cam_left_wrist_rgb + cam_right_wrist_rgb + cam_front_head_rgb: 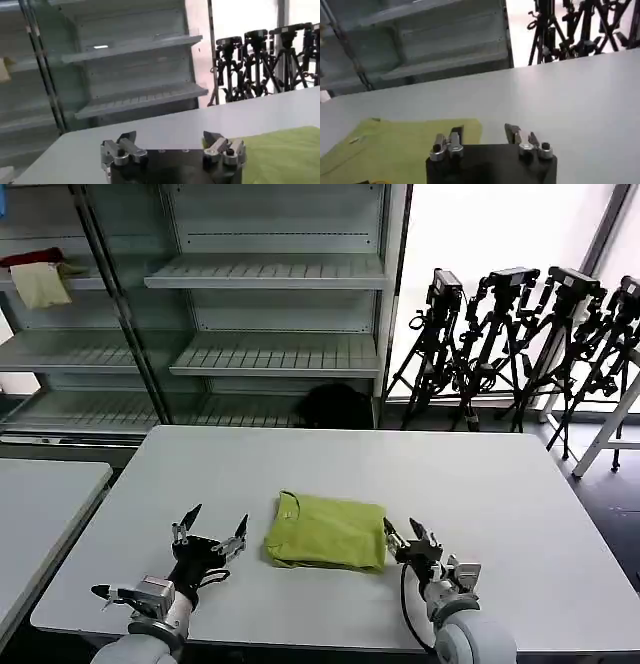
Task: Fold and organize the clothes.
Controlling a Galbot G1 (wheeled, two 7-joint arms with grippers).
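Note:
The lime-green T-shirt point(327, 531) lies folded into a compact rectangle in the middle of the white table point(500, 484), collar toward the left. My left gripper point(214, 524) stands open just left of the shirt, with nothing between its fingers. In the left wrist view the left gripper point(171, 138) is open over bare table, and the green fabric point(285, 155) lies beside one finger. My right gripper point(403, 531) is open at the shirt's front right corner. In the right wrist view the right gripper point(484, 132) has one finger over the shirt's edge point(400, 150).
A metal shelf unit point(270, 279) stands behind the table, with cream and red cloths point(40, 276) on its upper left shelf. Camera tripods point(520, 334) stand at the back right. A second table point(40, 504) sits to the left.

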